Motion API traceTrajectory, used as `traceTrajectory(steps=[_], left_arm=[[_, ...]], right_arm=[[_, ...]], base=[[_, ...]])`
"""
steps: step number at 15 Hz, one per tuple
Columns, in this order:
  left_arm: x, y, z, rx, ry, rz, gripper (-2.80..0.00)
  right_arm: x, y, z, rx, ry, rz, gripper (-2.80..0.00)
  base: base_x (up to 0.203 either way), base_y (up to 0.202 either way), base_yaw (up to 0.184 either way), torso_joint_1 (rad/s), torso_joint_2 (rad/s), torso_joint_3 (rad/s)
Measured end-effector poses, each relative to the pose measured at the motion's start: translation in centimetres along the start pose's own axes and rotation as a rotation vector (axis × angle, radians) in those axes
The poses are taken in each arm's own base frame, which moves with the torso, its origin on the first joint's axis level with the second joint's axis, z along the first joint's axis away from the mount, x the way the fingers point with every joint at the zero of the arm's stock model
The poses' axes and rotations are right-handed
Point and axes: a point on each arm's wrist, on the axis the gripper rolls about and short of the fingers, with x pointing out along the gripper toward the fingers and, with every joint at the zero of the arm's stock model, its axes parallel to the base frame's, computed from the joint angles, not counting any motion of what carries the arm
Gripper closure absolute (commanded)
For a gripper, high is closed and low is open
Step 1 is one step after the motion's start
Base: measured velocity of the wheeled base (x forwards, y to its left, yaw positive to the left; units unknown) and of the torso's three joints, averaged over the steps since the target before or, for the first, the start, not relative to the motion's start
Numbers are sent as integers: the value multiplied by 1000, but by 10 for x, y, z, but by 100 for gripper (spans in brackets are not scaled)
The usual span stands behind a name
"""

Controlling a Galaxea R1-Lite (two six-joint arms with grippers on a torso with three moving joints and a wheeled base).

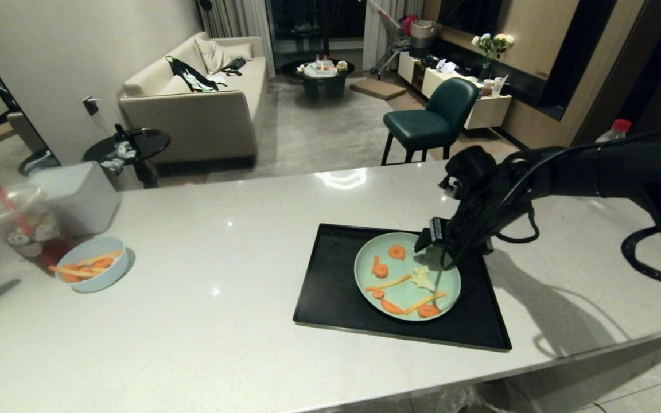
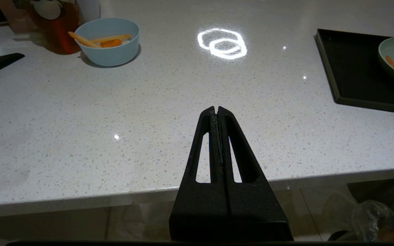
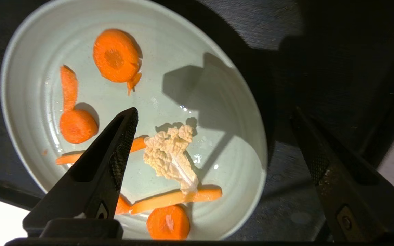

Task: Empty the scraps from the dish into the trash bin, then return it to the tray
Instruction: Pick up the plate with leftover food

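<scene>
L gripper (image 2: 217,111) parked off counter edge, jaws closed, far from job. Dish (image 1: 407,276) w/ scraps (image 1: 397,252) sits near middle of tray (image 1: 330,287). R gripper (image 3: 214,143) nearer, jaws wide, straddling dish's right rim, nothing held.

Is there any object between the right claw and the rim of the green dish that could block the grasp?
Nothing visible blocks it. The right claw hangs open directly over the dish, one finger above the scraps, the other above the tray outside the rim. Only air separates them.
</scene>
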Motion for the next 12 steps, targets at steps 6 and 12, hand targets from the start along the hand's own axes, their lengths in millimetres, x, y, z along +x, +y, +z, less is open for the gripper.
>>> traceTrajectory(steps=[6, 12], left_arm=[[0, 0, 0, 0, 0, 0, 0], [0, 0, 0, 0, 0, 0, 0]], right_arm=[[15, 1, -3, -48, 44, -16, -280], [15, -6, -2, -55, 62, -57, -280]], base=[[0, 0, 0, 0, 0, 0], [0, 0, 0, 0, 0, 0]])
